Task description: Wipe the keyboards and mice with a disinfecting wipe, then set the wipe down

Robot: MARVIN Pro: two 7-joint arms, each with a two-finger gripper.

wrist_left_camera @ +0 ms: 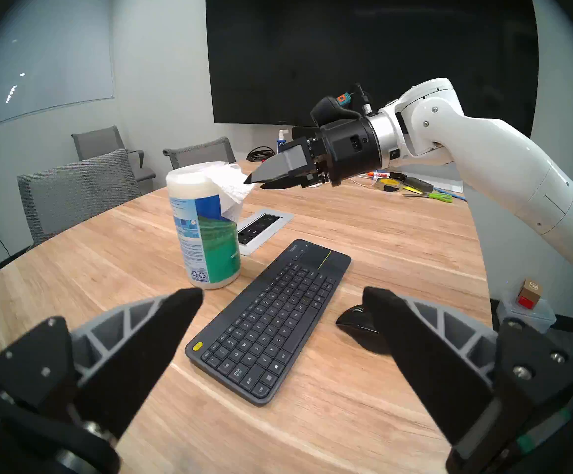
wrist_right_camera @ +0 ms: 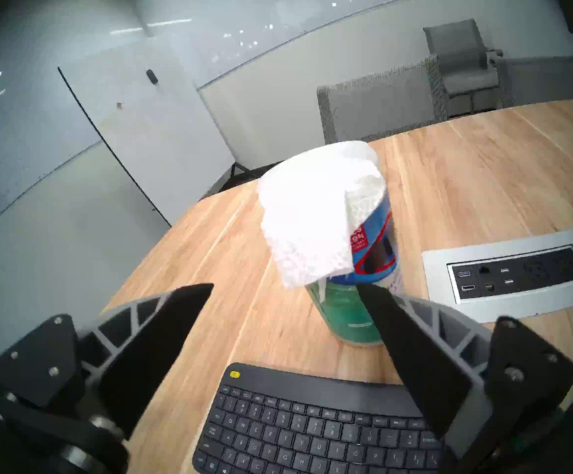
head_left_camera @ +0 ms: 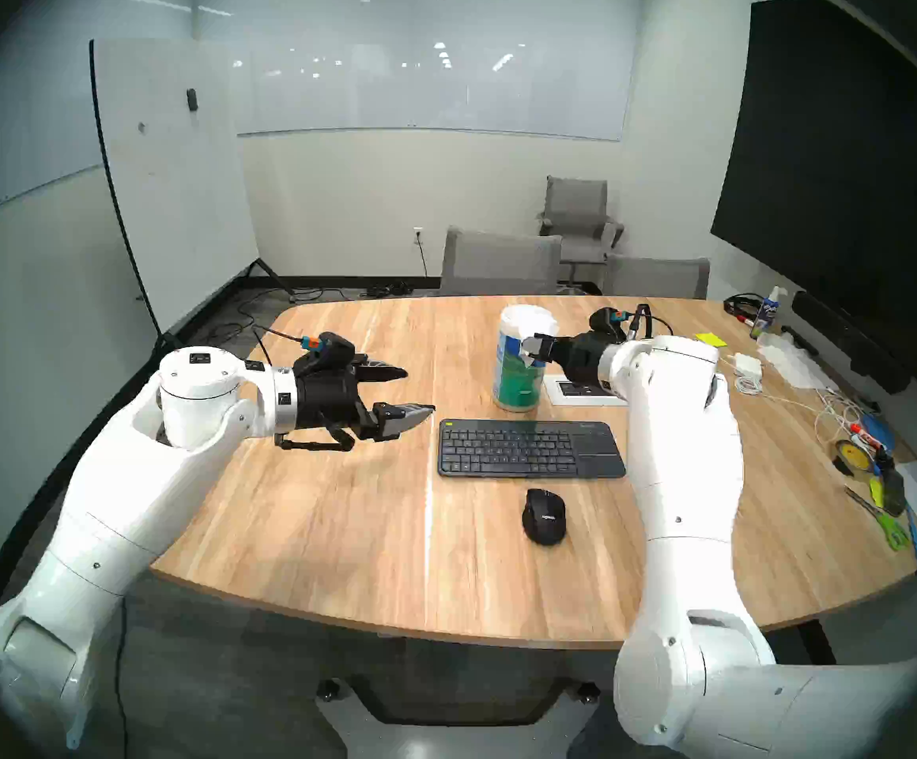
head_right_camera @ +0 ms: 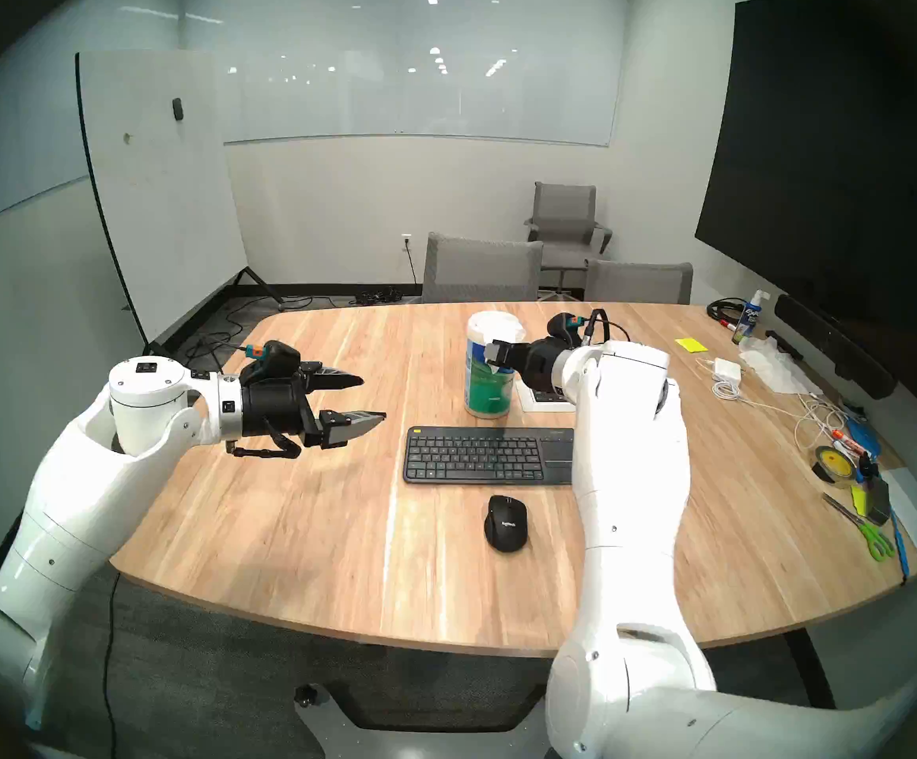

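Right gripper (wrist_right_camera: 285,285) spread wide, holding nothing, tips at the thin white wipe (wrist_right_camera: 312,216) draped over the tall green-labelled canister (head_left_camera: 519,369) (twelve o'clock of the slim black keyboard (head_left_camera: 530,448)). Rounded black mouse (head_left_camera: 544,517) at six. Left gripper (head_left_camera: 420,391) gapes empty, at nine.

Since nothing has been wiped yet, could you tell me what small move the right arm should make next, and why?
Probably ease the right tool a little further forward and close it on the wipe. The wipe is draped over the top of the canister, ungrasped; the tool stands open right beside it, fingertips level with the hanging sheet. The keyboard and mouse lie untouched, and the left tool hangs open, well aside.
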